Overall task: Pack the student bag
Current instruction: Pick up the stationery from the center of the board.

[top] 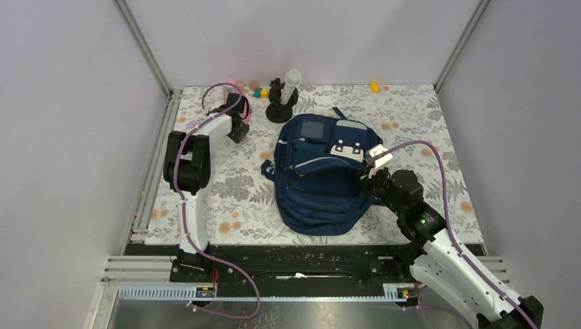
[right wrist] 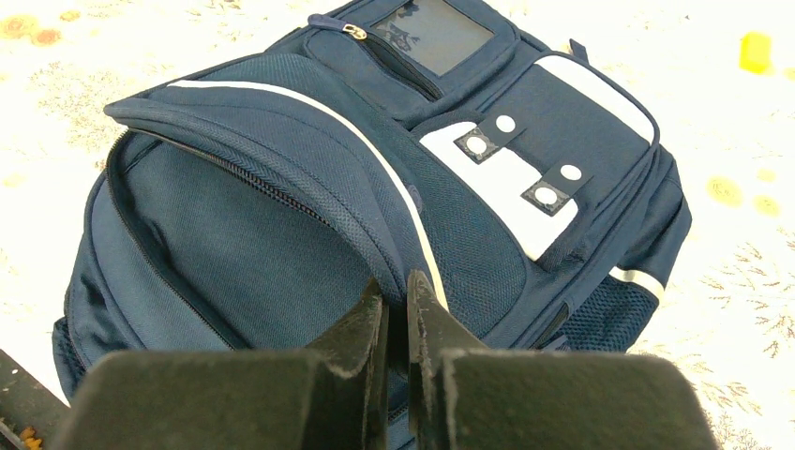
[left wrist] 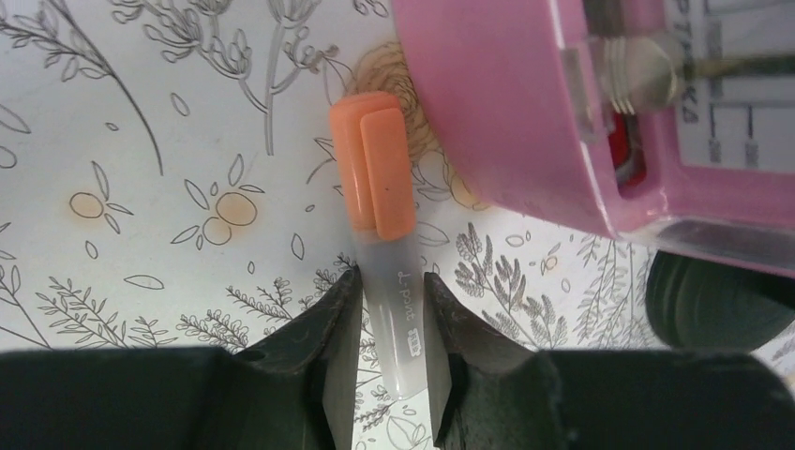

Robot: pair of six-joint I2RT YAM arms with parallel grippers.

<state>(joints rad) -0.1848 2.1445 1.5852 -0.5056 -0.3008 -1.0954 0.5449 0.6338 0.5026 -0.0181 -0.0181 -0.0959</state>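
Student bag (top: 318, 179): navy woven fabric w/ white patches, flat and front-up at centre of the floral table (top: 226, 199). Long axis approx vertical in top view, handle end toward upper edge. Right gripper (right wrist: 394, 284) pinches its flap edge by the light stripe. Left gripper (left wrist: 392, 277) clamps a translucent marker (left wrist: 401, 319) w/ orange cap; rear end hidden. Glossy pink plastic item (left wrist: 525, 103) upper right, cut off.

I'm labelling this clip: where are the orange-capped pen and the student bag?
orange-capped pen (left wrist: 375, 173): left wrist view, on its orange cap.
student bag (right wrist: 497, 187): right wrist view, on the white front patch.
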